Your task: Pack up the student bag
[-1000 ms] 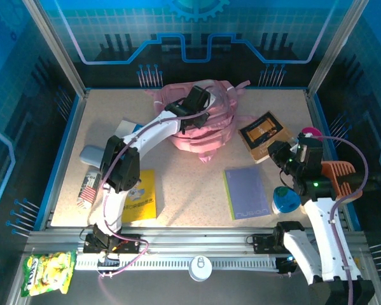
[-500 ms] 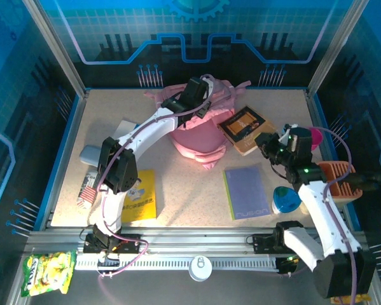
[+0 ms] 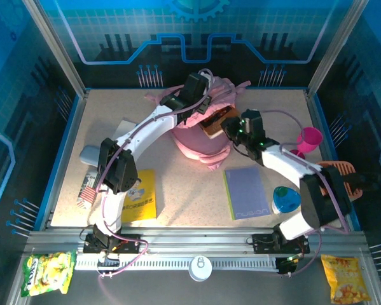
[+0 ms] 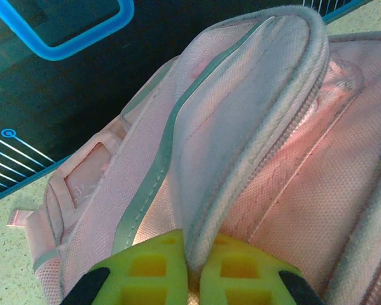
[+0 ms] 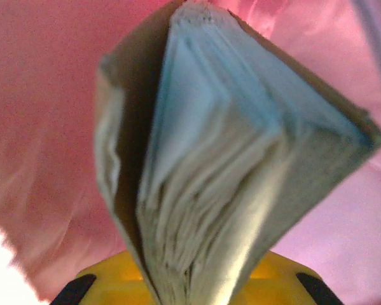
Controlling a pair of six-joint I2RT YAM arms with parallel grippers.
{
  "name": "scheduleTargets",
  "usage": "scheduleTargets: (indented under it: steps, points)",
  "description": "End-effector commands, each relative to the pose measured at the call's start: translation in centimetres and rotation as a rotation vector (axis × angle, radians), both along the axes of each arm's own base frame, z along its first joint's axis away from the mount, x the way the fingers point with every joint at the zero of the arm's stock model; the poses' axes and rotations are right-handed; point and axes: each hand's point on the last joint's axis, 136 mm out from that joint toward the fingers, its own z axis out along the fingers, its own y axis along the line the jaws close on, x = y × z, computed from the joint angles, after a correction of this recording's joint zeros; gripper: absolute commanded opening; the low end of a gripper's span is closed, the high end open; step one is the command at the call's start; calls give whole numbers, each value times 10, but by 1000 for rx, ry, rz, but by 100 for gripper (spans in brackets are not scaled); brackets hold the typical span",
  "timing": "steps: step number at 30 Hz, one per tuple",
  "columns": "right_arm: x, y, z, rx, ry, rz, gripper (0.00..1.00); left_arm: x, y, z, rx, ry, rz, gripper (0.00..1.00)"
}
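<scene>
On the far side of the table (image 3: 177, 184) | bag (image 3: 196, 145): slumped on its side | left gripper (image 4: 191, 273): clenched on the bag's zip flap, lifting it so the opening gapes | right gripper (image 3: 230, 127): grasping a brown book (image 3: 215, 119) at the bag's opening, seemingly to slide it in.

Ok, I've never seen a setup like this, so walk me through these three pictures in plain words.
Two white robot arms are bolted at the near edge of a table. The wide picture looks down from above and behind them. The other two pictures come from a small camera on each wrist. The left hand is shut on the zip edge of a flap of the pink student bag. The right hand is shut on a thick brown-covered book, held against the bag; its wrist camera sees the page edges close up. Also on the table are a purple notebook, a yellow booklet and a magenta cup.
</scene>
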Motion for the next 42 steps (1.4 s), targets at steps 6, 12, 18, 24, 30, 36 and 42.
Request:
scheduleTargets:
  steps: [6, 12, 18, 24, 30, 36, 42]
  points:
    - [82, 25, 25, 100, -155, -156, 13, -5, 0, 102, -145, -182, 4, 6]
    - [104, 52, -26, 121, -66, -177, 16, -2, -1, 96, -142, -169, 8, 6]
    - [114, 79, -54, 143, 78, -119, 28, 4, 3, 89, -143, -160, 25, 6]
    - [86, 77, -63, 176, 191, -79, 58, 18, 18, 82, -170, -131, 57, 7]
    - [23, 60, -47, 124, 193, 2, 71, 26, 31, 57, -164, -84, 75, 9]
    - [-79, 33, -78, -130, 319, 178, 74, 5, 38, 12, -170, 32, 36, 20]
    - [-159, -39, -108, -417, 423, 138, 77, -42, 40, -25, -289, 176, 23, 49]
